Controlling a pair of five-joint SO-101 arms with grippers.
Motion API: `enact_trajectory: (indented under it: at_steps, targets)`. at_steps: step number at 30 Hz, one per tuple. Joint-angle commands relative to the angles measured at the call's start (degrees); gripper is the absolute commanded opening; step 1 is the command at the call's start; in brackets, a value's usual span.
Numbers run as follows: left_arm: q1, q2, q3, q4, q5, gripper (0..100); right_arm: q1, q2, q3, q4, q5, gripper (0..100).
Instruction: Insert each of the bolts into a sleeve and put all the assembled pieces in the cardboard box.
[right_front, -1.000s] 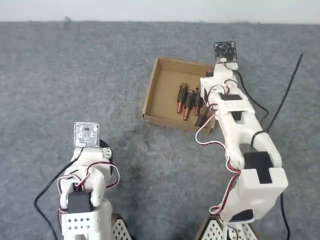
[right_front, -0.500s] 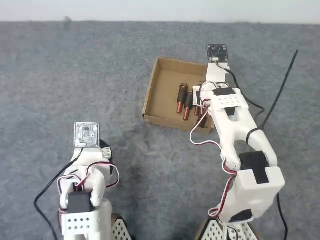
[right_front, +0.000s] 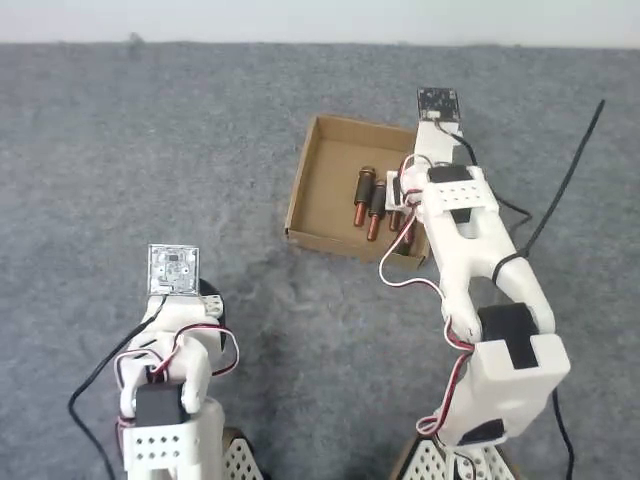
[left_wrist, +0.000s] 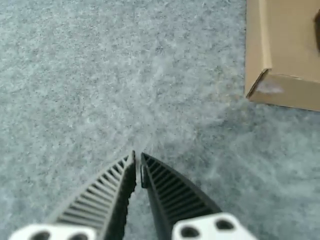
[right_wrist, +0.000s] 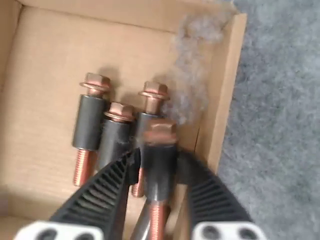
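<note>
Four sleeved bolts (right_wrist: 114, 136) in cardboard box (right_wrist: 223, 95) | right hand (right_wrist: 157, 156) pinching fifth bolt (right_wrist: 160, 132) | left hand (left_wrist: 138, 158) pressed together

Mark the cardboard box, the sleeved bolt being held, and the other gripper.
cardboard box (right_front: 303, 180): high view, left wall.
sleeved bolt (right_wrist: 159, 162): right wrist view, dark sleeve.
left gripper (left_wrist: 138, 157): left wrist view, between the fingertips.

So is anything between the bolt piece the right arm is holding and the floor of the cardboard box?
No lid or barrier. The right tool holds the assembled piece above the cardboard box, but four finished pieces already lie there, one seemingly right beneath it. The floor beside them is bare.
</note>
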Motion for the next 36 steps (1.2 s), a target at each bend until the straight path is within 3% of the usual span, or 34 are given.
enact_trajectory:
  at_steps: [1, 10, 20, 36]
  targets:
    - [0.1, -1.0, -0.6, 0.3, -0.6, 1, 0.5, -2.6, -4.2, 2.2, -1.1, 18.4]
    - [-1.1, -1.0, -0.6, 0.0, -0.7, 1, 0.7, -8.0, -3.8, 2.9, -1.2, 0.2]
    - [-1.1, -1.0, -0.6, 0.0, -0.7, 1, -1.1, -21.6, 3.3, 12.1, -1.2, 0.6]
    - [-1.1, -1.0, -0.6, 0.3, -0.7, 1, -0.7, -54.5, 27.9, 12.4, -0.8, 0.6]
